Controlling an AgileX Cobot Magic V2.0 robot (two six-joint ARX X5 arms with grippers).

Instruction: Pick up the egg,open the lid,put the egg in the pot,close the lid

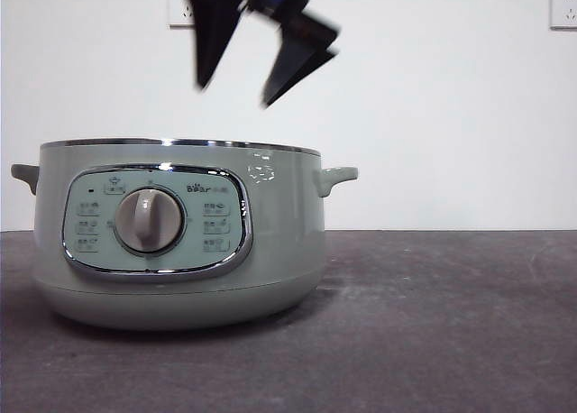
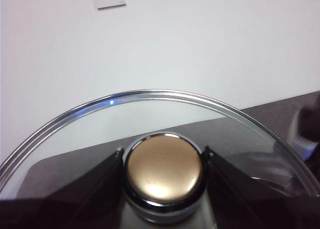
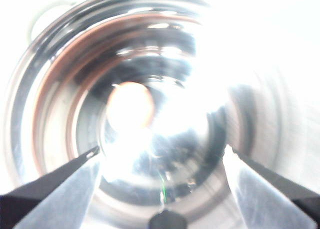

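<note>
White wall behind, dark worktop point(image 1: 433, 323) below. The pot point(image 1: 180, 242) stands open; the left tool point(image 2: 164, 161) is clamped on the lid point(image 2: 150, 96). Above it the right tool point(image 1: 257, 75), jaws apart, hangs empty; the egg point(image 3: 131, 106) lies inside. Only closing remains, I'd judge.

A: Was the small reddish-brown egg point(image 3: 131, 105) clear inside the large sage-green cooker pot point(image 1: 279, 242)?
B: No, glare washed it to a pale blob; the front view hid it behind the wall.
A: And the clear glass lid point(image 2: 165, 96)?
B: Cut off by the frame's edges, its knob clamped in the left claw point(image 2: 162, 161). The right claw point(image 1: 239, 84) above the pot was motion-blurred.
</note>
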